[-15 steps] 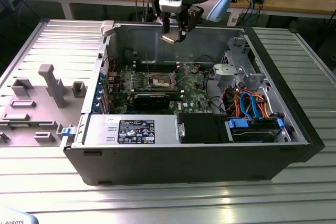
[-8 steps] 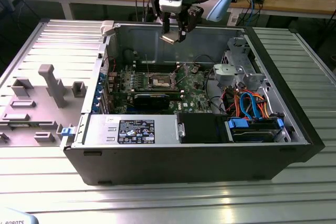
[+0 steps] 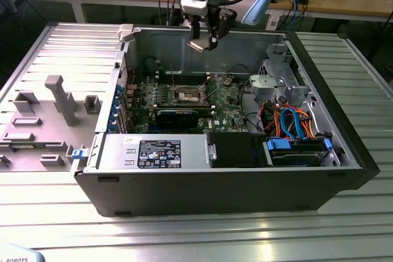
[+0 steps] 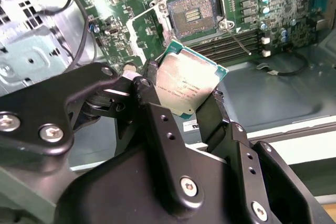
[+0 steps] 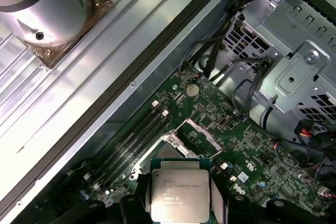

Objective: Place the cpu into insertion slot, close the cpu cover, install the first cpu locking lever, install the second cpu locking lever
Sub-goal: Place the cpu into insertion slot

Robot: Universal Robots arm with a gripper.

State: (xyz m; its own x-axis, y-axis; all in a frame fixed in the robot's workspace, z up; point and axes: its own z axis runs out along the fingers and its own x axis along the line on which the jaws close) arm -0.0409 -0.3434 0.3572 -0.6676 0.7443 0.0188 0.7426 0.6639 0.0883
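gripper (image 4: 185, 86) jaws clamped on cpu (image 4: 192, 80), hanging above open case (image 3: 245, 194), insertion slot (image 4: 191, 17) uncovered, cpu cover (image 4: 137, 34) flipped up, drive cage (image 3: 276, 84) beside board

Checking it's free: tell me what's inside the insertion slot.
Nothing: in the second wrist view the insertion slot shows its bare dark contact field. In the first wrist view the cpu, held by the end effector, hides one edge.
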